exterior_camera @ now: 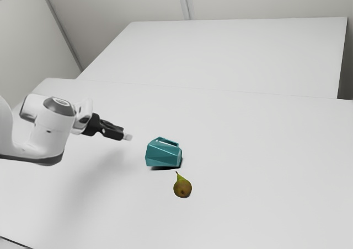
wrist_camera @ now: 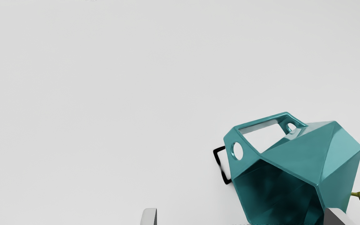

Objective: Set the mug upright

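Two pale fingertips (wrist_camera: 149, 216) stand wide apart on the black gripper (exterior_camera: 127, 137), and from where I'm watching they hold nothing; the gripper hangs above the table (exterior_camera: 248, 150), well apart from its target. That target, the teal mug (exterior_camera: 162, 154), lies on its side with its open mouth (wrist_camera: 280, 193) facing back toward the arm (exterior_camera: 52, 125) and its handle (wrist_camera: 261, 121) up. A pear (exterior_camera: 182, 188) sits near it, on the side toward the exterior view's bottom edge. I'd take the mug for stiff glazed ceramic or hard plastic, moderate in weight, likely slick, and perhaps chippy at the corners if it were dropped. Those slanting facets look troublesome to me: squeezed across two that aren't parallel, it could squirt loose or twist. The handle, raised and angular, seems a fair place to pinch, though the body would probably swing under it. A bite on the wall at the rim (wrist_camera: 288, 172), one finger inside and one out, might steer the turn better, since the mouth has to finish on top. Either way, I'd want a slow tilt onto the base, kept clear of the pear, and a gentle release.
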Robot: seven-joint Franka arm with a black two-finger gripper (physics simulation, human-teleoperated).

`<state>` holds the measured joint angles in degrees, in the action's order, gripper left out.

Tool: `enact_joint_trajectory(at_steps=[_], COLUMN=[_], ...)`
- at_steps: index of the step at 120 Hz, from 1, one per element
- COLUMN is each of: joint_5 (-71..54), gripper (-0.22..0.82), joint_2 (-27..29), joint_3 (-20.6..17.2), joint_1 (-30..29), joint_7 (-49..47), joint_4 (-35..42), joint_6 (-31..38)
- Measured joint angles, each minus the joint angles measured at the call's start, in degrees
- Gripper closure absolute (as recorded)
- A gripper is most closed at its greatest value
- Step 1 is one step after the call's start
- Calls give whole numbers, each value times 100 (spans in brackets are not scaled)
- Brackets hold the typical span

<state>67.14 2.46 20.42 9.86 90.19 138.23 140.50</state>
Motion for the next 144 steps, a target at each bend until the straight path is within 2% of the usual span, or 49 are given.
enact_joint_trajectory(at_steps=[37,80,115,144], joint_5=[360,1039,1508,1730], gripper=[3,3,3,19], joint_2=[-8,-75,-437,-452], joint_3=[-213,-643,-679,-710], joint_1=[135,253,506,870], joint_7=[964,1603,1906,2070], joint_4=[227,476,420,409], joint_6=[166,441,651,815])
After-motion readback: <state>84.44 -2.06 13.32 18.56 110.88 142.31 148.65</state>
